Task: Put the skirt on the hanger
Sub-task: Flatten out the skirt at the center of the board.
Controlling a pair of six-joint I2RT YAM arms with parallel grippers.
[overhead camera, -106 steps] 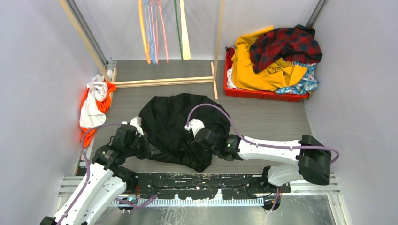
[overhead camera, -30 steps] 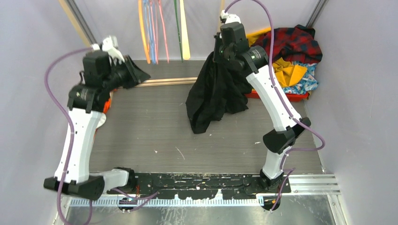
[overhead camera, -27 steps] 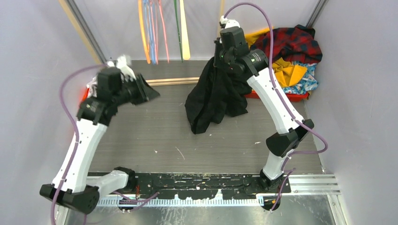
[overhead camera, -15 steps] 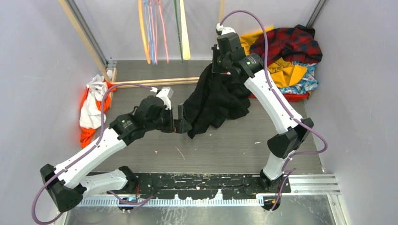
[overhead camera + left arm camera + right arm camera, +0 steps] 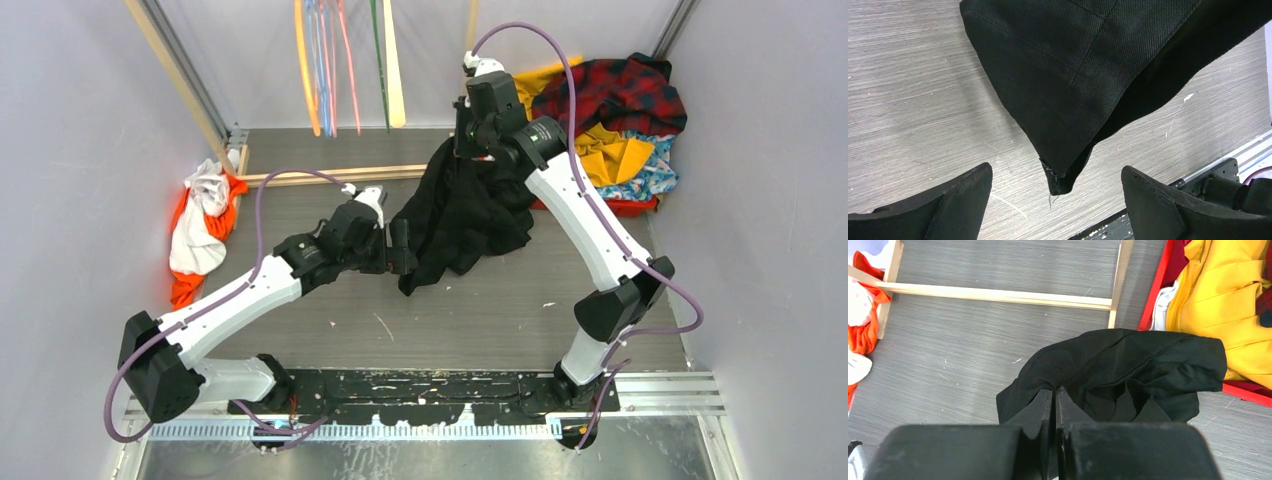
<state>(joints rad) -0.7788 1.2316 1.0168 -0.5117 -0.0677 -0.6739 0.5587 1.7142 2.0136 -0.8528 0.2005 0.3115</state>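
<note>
A: Hanging just left of the red bin, in the upper right of the overhead view, is the skirt. In the bin a patch of blue flowered cloth shows, under a yellow garment and a red plaid shirt.

B: Is either pincer on it?

A: Yes, the right one is holding it. The right gripper is just left of the bin, its fingers pressed together on a fold of the black skirt that hangs from it down to the table.

B: And the left one?

A: The left gripper is spread wide at the skirt's lower corner. The corner hangs between its fingers, touching neither.

B: The hangers?

A: Coloured hangers hang at the top centre, above a wooden frame.
</note>
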